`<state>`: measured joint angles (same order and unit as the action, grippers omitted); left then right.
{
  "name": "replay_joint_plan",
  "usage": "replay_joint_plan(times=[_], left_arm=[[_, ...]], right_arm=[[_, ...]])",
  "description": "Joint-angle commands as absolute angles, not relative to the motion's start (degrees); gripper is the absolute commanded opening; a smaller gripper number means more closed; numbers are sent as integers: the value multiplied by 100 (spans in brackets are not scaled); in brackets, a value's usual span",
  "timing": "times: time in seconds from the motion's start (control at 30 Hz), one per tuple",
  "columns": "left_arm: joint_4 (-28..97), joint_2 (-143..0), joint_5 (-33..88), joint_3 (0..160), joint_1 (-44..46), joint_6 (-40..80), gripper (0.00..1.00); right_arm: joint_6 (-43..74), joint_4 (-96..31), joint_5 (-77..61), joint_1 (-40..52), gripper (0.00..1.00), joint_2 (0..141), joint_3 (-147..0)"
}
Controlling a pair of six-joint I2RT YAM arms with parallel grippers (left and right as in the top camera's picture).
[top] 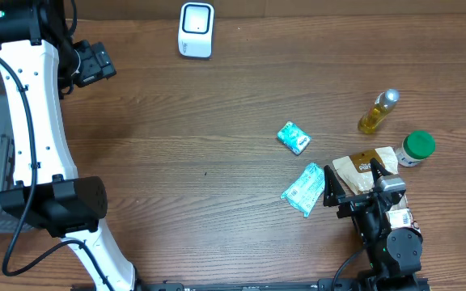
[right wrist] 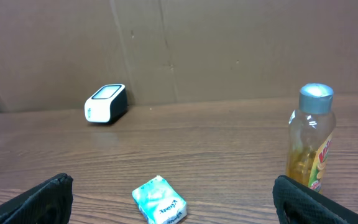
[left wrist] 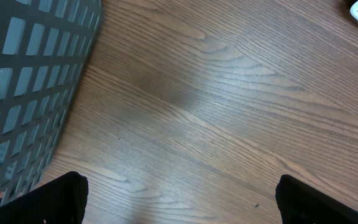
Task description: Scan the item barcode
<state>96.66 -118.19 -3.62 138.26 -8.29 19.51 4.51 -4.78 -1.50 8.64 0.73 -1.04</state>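
Broad brown wood-grain surface [top: 176, 145]; at its left edge a grey mesh basket [left wrist: 23, 74] and the tall white left arm [top: 31, 121], with the left claw [left wrist: 182, 208] spread fully wide over bare wood near the far-left corner, gripping nothing, well apart from every item

At the near-right corner, the black right arm [top: 395, 242], well above the wood, reaching toward the far edge and angled slightly leftward; right claw [top: 353, 182] likewise spread fully wide and empty, above the near part of a brown-and-white crinkled snack bag [top: 362, 162]. Plainly the nearer arm, so probably the one to pick

At the far edge, left of centre, a small white barcode scanner [top: 196, 30]. Toward the right edge, a yellow oil bottle with a silver cap [top: 379, 111], upright, far and right of that claw; a white jar with a green lid [top: 417, 148] just right of the bag; a flat teal-and-white pouch [top: 304, 190] just beside the claw's left finger

Likeliest item to scan, judging by the right wrist view: a small teal-and-white wrapped packet [top: 294, 137], ahead between the open fingers, toward the far edge and a little left, long axis diagonal from far-left to near-right, with the scanner well beyond it in much the same direction
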Motion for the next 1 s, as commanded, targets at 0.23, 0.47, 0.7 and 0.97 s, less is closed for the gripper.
replay_joint_plan(times=[0.23, 0.47, 0.7, 0.97], left_arm=[[9677, -11688, -355, 13804, -827, 1929, 100], [9679, -11688, -355, 13804, -827, 1929, 100], [9677, -11653, -355, 13804, -777, 1929, 100], [9677, -10342, -353, 13804, -128, 1929, 100]], right_arm=[[471, -469, -156, 849, 100, 16, -45], [471, -469, -156, 849, 100, 16, -45], [471, -469, -156, 849, 100, 16, -45], [471, -469, -156, 849, 100, 16, -45]])
